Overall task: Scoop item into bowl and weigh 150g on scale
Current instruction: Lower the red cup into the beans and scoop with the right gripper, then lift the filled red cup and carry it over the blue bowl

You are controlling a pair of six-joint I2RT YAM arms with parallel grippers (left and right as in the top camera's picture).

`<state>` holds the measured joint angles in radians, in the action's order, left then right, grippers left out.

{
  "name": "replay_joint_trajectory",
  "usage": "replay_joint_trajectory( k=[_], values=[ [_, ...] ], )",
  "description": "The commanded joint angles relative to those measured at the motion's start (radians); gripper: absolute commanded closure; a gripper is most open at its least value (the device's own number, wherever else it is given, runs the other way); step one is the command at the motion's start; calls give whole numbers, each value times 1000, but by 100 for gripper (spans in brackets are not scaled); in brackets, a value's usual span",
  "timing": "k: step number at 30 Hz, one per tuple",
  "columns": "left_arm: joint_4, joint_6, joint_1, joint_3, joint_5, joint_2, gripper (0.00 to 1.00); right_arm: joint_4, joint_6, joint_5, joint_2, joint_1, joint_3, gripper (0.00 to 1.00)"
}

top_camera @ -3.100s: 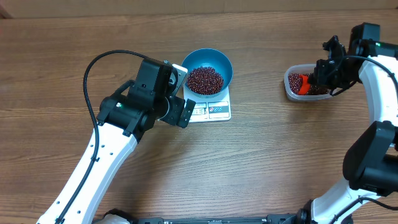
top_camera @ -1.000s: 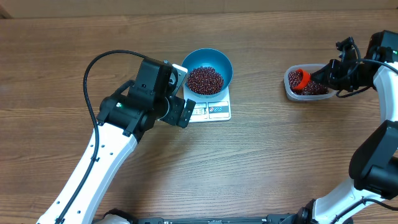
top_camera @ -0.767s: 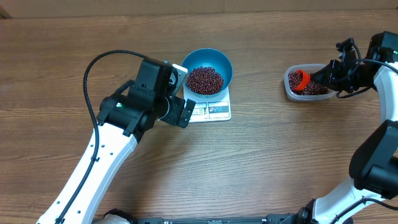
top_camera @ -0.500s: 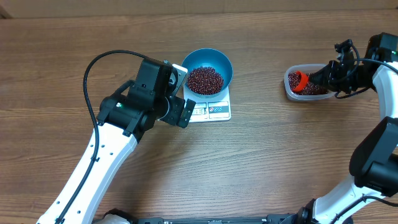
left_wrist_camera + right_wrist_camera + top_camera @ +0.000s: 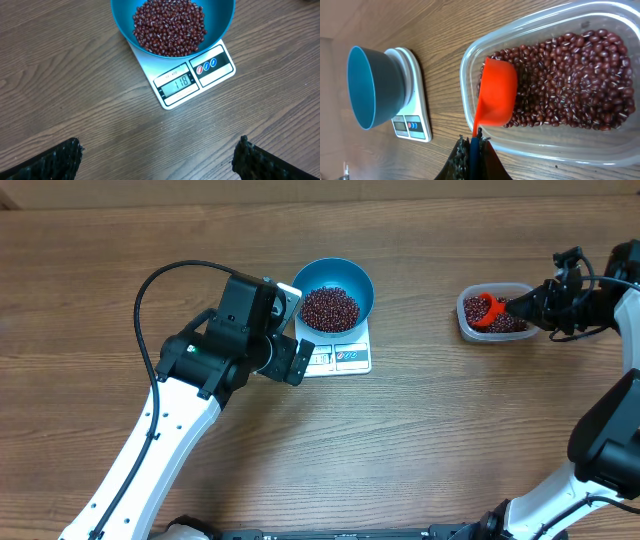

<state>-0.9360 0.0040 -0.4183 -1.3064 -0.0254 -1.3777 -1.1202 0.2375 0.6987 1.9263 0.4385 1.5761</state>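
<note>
My left gripper hangs over the wooden table just on the near left side of the flat white rectangular kitchen scale, its two black fingers spread wide apart with nothing between them. The scale sits near the middle of the table, towards the far edge, and the round deep blue bowl stands on its platform. A heap of small dark red-brown beans fills the bottom of the bowl, and the scale's display reads 118. Well apart from it, close to the table's right edge, lies a clear rectangular plastic tub with more of the same beans inside. My right gripper is pinched tight on the thin handle of an orange plastic scoop. The scoop's cup lies among the beans at the end of the tub nearer the scale. Whether the cup holds any beans I cannot tell.
</note>
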Motion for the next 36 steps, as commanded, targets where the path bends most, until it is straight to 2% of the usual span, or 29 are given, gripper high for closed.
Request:
replay_joint_trajectory(
  k=[1, 11, 24, 29, 36],
  values=[
    [2, 19, -1, -13, 3, -8, 1, -6, 23, 49, 7, 24, -6, 96],
    [2, 19, -1, -13, 3, -8, 1, -33, 40, 112, 7, 91, -6, 96],
    [2, 19, -1, -13, 3, -8, 1, -126, 188, 420, 7, 111, -6, 96],
    [2, 19, -1, -13, 3, -8, 1, -135, 192, 473, 6, 57, -6, 96],
    [2, 19, -1, -13, 3, -8, 0, -86, 178, 531, 3, -99, 1, 96]
  ],
)
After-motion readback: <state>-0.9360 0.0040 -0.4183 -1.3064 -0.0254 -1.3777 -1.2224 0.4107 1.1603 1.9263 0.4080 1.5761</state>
